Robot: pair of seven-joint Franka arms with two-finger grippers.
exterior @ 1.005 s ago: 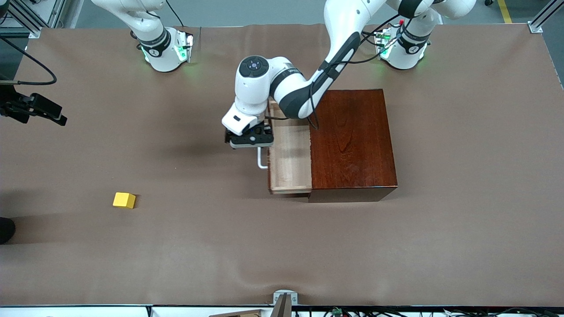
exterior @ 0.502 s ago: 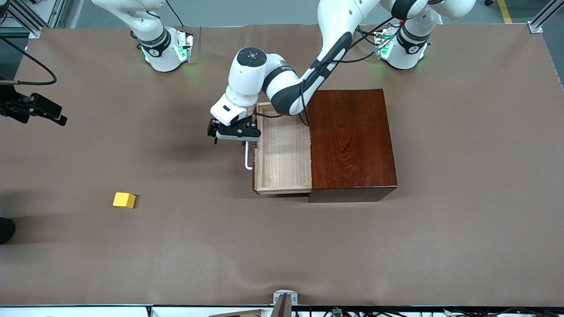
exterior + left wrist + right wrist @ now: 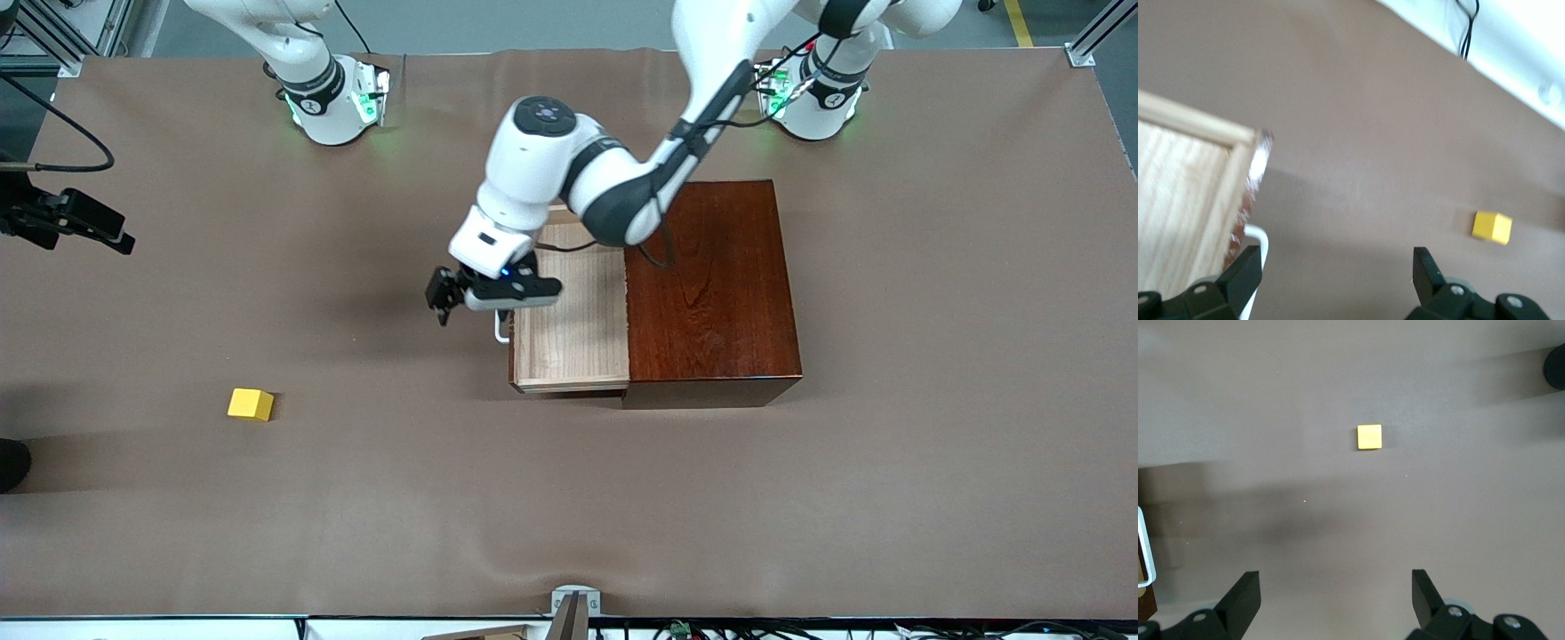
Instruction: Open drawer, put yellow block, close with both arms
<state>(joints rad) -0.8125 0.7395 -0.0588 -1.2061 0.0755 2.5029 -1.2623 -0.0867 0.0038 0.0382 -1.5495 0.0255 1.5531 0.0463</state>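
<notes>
Brown table (image 3: pixel 800 498), open drawer (image 3: pixel 569 347), yellow block (image 3: pixel 251 404)

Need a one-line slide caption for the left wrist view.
Open left gripper over the drawer handle, yellow block on bare table.

Brown table (image 3: pixel 933 373) carries dark wooden box (image 3: pixel 711 284) w/ its drawer (image 3: pixel 569 347) pulled out toward right arm's end. Yellow block (image 3: pixel 251 404) sits well apart, nearer front camera.
</notes>
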